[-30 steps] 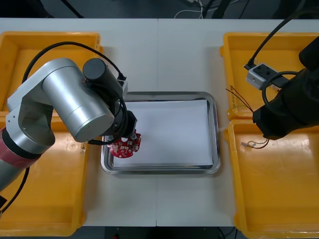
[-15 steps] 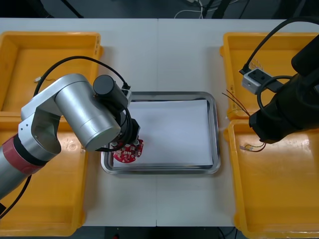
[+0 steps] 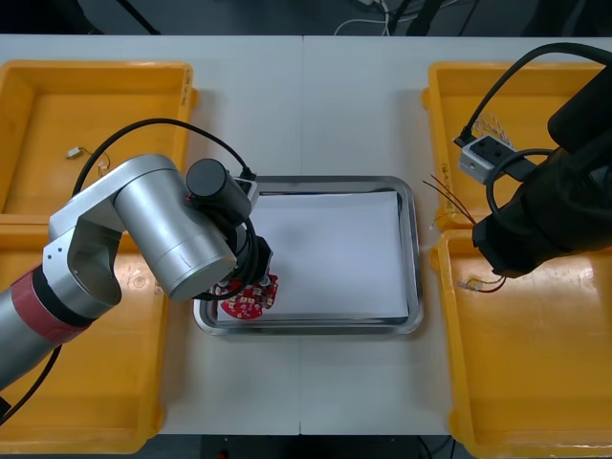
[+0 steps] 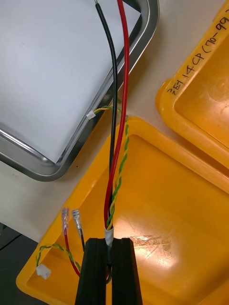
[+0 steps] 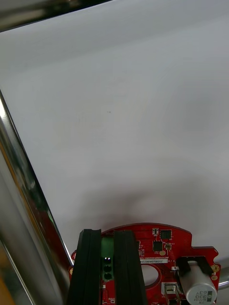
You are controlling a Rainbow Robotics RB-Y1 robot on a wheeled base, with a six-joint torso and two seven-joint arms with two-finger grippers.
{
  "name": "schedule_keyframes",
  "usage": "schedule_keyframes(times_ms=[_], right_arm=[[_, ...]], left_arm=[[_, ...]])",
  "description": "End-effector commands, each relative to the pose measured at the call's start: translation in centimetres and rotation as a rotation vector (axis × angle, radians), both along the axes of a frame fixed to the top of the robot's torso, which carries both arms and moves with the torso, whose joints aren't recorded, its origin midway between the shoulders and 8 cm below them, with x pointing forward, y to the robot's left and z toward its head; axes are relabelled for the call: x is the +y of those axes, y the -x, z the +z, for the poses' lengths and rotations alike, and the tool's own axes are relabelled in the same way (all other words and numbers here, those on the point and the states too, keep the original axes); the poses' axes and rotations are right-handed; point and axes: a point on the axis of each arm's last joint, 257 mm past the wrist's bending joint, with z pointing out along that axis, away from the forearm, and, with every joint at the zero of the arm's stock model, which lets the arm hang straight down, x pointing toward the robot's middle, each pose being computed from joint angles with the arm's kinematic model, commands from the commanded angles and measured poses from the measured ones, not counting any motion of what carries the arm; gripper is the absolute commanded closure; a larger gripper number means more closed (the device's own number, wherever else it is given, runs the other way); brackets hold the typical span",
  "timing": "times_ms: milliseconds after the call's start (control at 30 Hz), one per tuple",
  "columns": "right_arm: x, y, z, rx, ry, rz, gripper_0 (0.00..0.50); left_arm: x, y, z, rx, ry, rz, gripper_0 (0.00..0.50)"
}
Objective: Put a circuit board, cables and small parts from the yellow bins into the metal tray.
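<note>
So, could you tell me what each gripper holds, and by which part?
Left gripper: red circuit board, by the green block at its edge. Right gripper: cable bundle, at its taped section.

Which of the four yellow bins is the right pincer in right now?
The near right bin, next to the tray's corner: the right pincer holds a cable bundle over it.

Polished, mirror-bright metal on tray rim [image 5: 19, 205] beside left gripper [image 5: 107, 234]; matt white inside; glossy yellow plastic bin [image 4: 181, 205] beneath right gripper [image 4: 109, 241].
</note>
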Motion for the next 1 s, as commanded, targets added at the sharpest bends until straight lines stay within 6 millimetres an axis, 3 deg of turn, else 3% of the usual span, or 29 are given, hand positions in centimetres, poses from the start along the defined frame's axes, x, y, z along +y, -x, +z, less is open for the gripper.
schedule_keyframes(times_ms=[33, 1000], right_arm=[[1.1, -0.3, 1.2, -0.047, 0.019, 0.068, 0.472], [0.7, -0.9, 1.1, -0.053, 0.018, 0.030, 0.471]], left_arm=[[0.3, 0.6, -0.9, 0.007, 0.017, 0.042, 0.500], [0.5, -0.4, -2.0, -0.004, 0.038, 0.057, 0.500]])
